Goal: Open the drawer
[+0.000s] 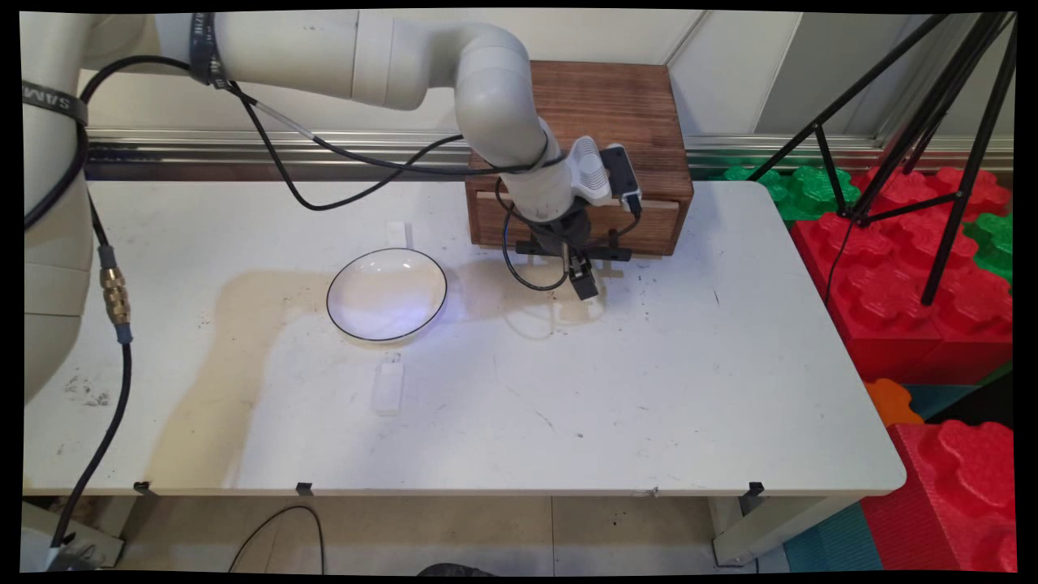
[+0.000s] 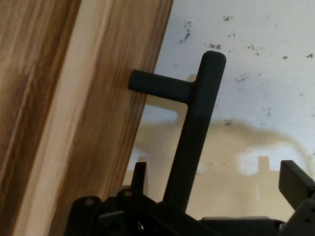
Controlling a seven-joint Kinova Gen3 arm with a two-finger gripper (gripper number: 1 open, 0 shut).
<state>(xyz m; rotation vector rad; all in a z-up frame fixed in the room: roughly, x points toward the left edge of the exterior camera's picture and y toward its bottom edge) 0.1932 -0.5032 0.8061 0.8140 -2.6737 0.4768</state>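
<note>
White tabletop (image 1: 649, 389) carries a wooden drawer box (image 1: 604, 130) at its far edge, its black bar handle (image 2: 194, 132) standing off the drawer front (image 2: 103, 123). Straddling that handle, the gripper (image 1: 580, 272) has its fingers (image 2: 295, 182) spread wide, one on each side, gripping nothing. A white bowl (image 1: 387, 294) sits well to the left, with a small clear block in front. The arm reaches in from the upper left, its wrist bent downward.

white worktop (image 1: 649, 389), scuffed, with the arm's yellowish shadow at its left. wooden drawer box (image 1: 608, 105) at the far edge, black bar handle (image 1: 604, 253) on its front. white bowl with dark rim (image 1: 387, 294) left of the box. small clear block (image 1: 389, 388) just nearside of the bowl. red and green foam blocks (image 1: 908, 284) and a black tripod (image 1: 932, 122) at right.
</note>
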